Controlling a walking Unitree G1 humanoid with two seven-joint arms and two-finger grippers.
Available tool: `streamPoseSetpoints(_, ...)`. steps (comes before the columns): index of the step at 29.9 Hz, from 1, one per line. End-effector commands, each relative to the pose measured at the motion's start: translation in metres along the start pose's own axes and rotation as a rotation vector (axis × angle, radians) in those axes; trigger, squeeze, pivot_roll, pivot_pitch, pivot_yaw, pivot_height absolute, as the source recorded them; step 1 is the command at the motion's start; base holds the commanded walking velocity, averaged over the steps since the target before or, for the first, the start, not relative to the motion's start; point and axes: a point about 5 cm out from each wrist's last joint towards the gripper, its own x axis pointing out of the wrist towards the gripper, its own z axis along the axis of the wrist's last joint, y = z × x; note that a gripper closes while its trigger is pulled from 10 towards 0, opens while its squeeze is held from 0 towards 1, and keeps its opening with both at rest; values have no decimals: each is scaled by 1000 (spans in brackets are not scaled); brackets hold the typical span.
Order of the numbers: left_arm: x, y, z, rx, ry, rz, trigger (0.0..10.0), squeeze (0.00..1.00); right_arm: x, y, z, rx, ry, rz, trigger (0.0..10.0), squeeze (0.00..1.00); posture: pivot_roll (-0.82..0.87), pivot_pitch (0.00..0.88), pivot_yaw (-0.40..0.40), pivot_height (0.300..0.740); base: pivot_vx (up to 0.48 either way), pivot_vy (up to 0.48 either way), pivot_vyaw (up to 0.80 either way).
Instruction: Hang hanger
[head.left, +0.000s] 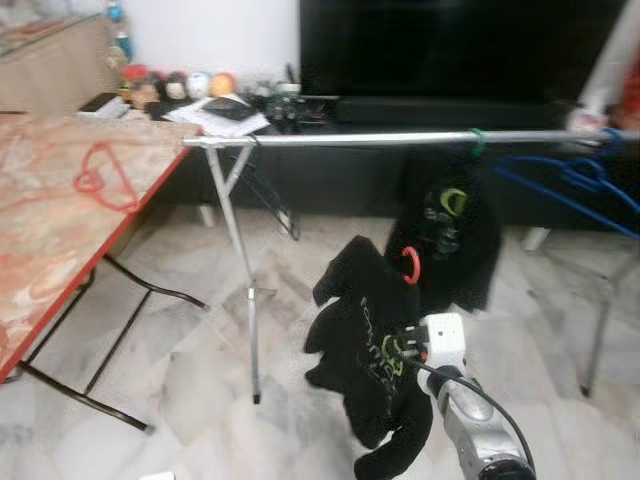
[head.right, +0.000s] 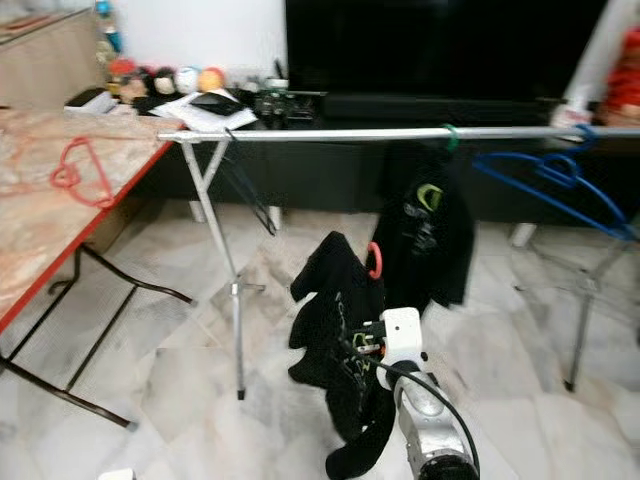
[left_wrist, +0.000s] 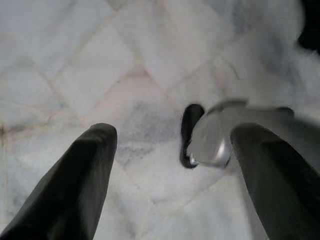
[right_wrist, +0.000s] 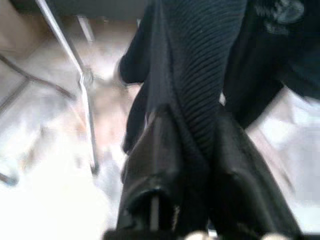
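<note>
A black shirt (head.left: 365, 340) on a red hanger, whose hook (head.left: 410, 265) sticks up above the collar, hangs in the air below the silver clothes rail (head.left: 400, 138). My right gripper (right_wrist: 192, 125) is shut on the shirt's ribbed cloth, and its white wrist (head.left: 445, 340) reaches up from the lower right. The red hook is well under the rail and apart from it. My left gripper (left_wrist: 170, 150) is open over the marble floor, holding nothing. A blurred silver and black part (left_wrist: 210, 140) lies between its fingers, further off.
Another black garment (head.left: 445, 235) hangs from a green hook (head.left: 478, 142) on the rail. A blue hanger hangs at the rail's right end. A red hanger (head.left: 100, 175) lies on the marble-patterned table (head.left: 40, 260) at left. The rack's leg (head.left: 240, 270) stands ahead.
</note>
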Motion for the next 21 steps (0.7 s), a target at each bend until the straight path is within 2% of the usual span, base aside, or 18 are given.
streamPoseSetpoints(1,-1,0,-3,6,12,0,10000,0,5,4,13,-5,-51,10,10000,0,-41,0,-27,740,-379,0,0)
streamPoseSetpoints(11,0,0,-2,2,8,2,10000,0,7,4,15,-10,-44,22,10000,0,-38,0,-28,740,-359,0,0)
streamPoseSetpoints(21,0,0,-2,4,9,2,10000,0,8,3,15,-13,-34,25,10000,0,-35,0,-27,740,0,0,0)
